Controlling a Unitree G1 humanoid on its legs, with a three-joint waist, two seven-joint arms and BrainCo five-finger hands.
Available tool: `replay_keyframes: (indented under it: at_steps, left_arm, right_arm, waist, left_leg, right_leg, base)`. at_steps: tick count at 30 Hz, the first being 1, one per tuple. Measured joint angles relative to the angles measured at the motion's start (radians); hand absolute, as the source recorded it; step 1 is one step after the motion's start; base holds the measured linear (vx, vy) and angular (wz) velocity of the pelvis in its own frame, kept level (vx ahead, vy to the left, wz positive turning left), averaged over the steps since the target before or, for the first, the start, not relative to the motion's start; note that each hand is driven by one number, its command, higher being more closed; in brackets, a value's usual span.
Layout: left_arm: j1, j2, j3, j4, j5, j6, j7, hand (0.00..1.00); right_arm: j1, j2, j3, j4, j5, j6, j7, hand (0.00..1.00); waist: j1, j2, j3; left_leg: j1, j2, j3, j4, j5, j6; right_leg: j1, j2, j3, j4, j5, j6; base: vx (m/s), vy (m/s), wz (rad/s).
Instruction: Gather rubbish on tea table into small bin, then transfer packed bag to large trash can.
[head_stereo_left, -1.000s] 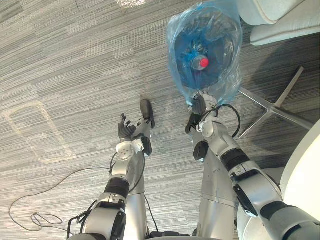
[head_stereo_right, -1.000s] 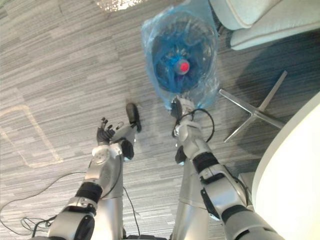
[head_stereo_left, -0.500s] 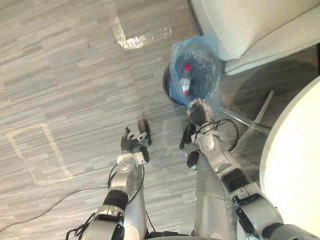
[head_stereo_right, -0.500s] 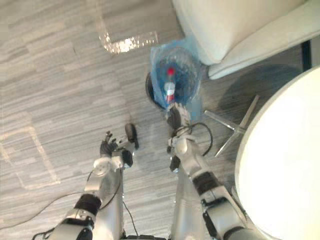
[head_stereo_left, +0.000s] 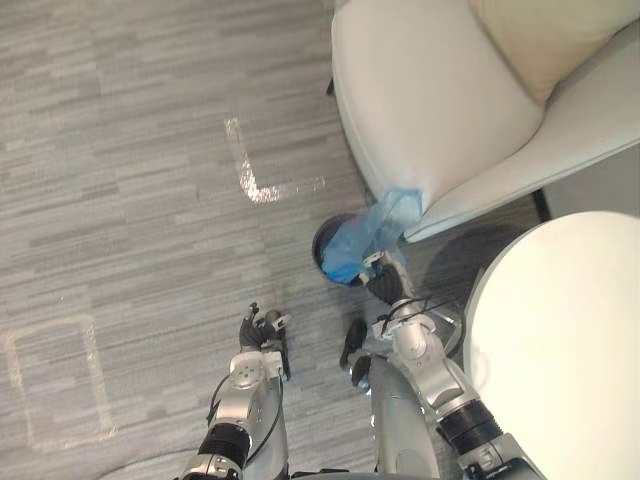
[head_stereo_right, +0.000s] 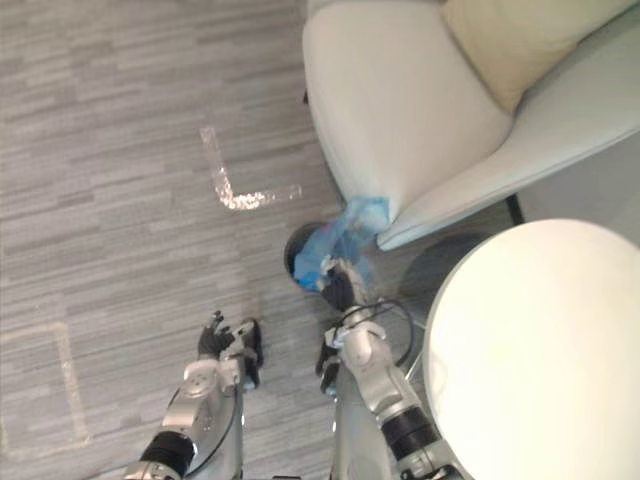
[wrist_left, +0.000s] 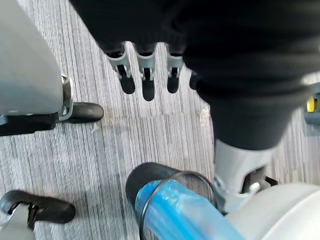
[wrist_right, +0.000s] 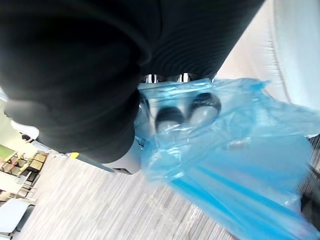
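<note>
A small dark bin (head_stereo_left: 330, 252) stands on the grey floor beside the armchair. A blue plastic bag (head_stereo_left: 368, 232) rises out of it in a bunch. My right hand (head_stereo_left: 384, 287) is at the bag's near edge. In the right wrist view its fingers (wrist_right: 170, 118) are curled inside the blue film (wrist_right: 235, 165), shut on it. What is inside the bag is hidden. My left hand (head_stereo_left: 261, 326) hangs over the floor to the left of the bin, with straight fingers (wrist_left: 145, 75) holding nothing. The bin and bag (wrist_left: 172, 212) also appear past it.
A pale armchair (head_stereo_left: 440, 110) with a cream cushion (head_stereo_left: 545, 35) stands just behind the bin. A round white tea table (head_stereo_left: 560, 340) fills the lower right. Tape marks (head_stereo_left: 255, 185) lie on the open grey floor to the left.
The camera has pulled back, so the armchair and table have come into view. My right hand keeps hold of the bag, which now looks bunched and narrow instead of spread open round a bottle.
</note>
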Motion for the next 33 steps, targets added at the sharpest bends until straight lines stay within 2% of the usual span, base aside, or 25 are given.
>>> replay_keyframes:
  at_steps: [2, 5, 10, 17, 23, 33]
  left_arm:
    - [0.011, 0.003, -0.021, 0.042, 0.020, 0.003, -0.005, 0.00]
    - [0.012, 0.022, -0.036, 0.060, 0.057, 0.006, -0.008, 0.00]
    - [0.041, 0.073, -0.051, 0.006, 0.111, 0.011, -0.026, 0.00]
    - [0.129, 0.104, -0.057, -0.204, 0.149, 0.004, -0.029, 0.00]
    - [0.184, 0.133, -0.111, -0.326, 0.172, -0.003, -0.047, 0.00]
    - [0.194, 0.165, -0.186, -0.456, 0.241, -0.013, -0.048, 0.00]
  right_arm:
    - [0.029, -0.002, 0.006, 0.001, 0.019, -0.010, 0.025, 1.00]
    - [0.030, -0.012, 0.001, 0.006, 0.028, -0.019, 0.043, 1.00]
    - [0.030, -0.031, -0.035, 0.006, 0.082, -0.032, 0.075, 1.00]
    - [0.034, -0.105, -0.051, -0.057, 0.191, -0.057, 0.133, 1.00]
    - [0.022, -0.184, -0.048, -0.166, 0.298, -0.099, 0.175, 1.00]
    - [-0.066, -0.246, -0.010, -0.242, 0.451, -0.109, 0.213, 1.00]
  waist:
    - [-0.003, 0.002, -0.048]
    - [-0.008, 0.007, -0.073]
    - [-0.009, 0.012, -0.109]
    - [-0.009, 0.038, -0.181]
    - [-0.013, 0.037, -0.215]
    - [-0.019, 0.036, -0.224]
  left_leg:
    - [0.054, -0.015, 0.003, -0.069, 0.024, -0.004]
    - [0.118, -0.027, 0.001, -0.154, 0.064, -0.010]
    - [0.180, -0.035, 0.000, -0.208, 0.084, -0.010]
    - [0.272, -0.068, -0.002, -0.285, 0.094, -0.009]
    - [0.344, -0.097, -0.044, -0.364, 0.108, -0.006]
    - [0.399, -0.099, -0.039, -0.421, 0.132, 0.002]
  right_leg:
    - [0.045, 0.009, 0.008, -0.064, 0.022, 0.006]
    - [0.118, 0.031, 0.010, -0.167, 0.067, 0.010]
    - [0.216, 0.056, 0.018, -0.310, 0.136, 0.017]
    - [0.276, 0.046, 0.051, -0.366, 0.153, 0.038]
    - [0.307, 0.041, 0.097, -0.384, 0.167, 0.049]
    - [0.341, 0.049, 0.105, -0.401, 0.180, 0.038]
  base:
    - [0.12, 0.008, -0.08]
    - [0.10, 0.006, -0.03]
    - [0.07, 0.017, -0.07]
    - [0.00, 0.047, -0.13]
    - [0.01, 0.044, -0.21]
    - [0.03, 0.006, -0.02]
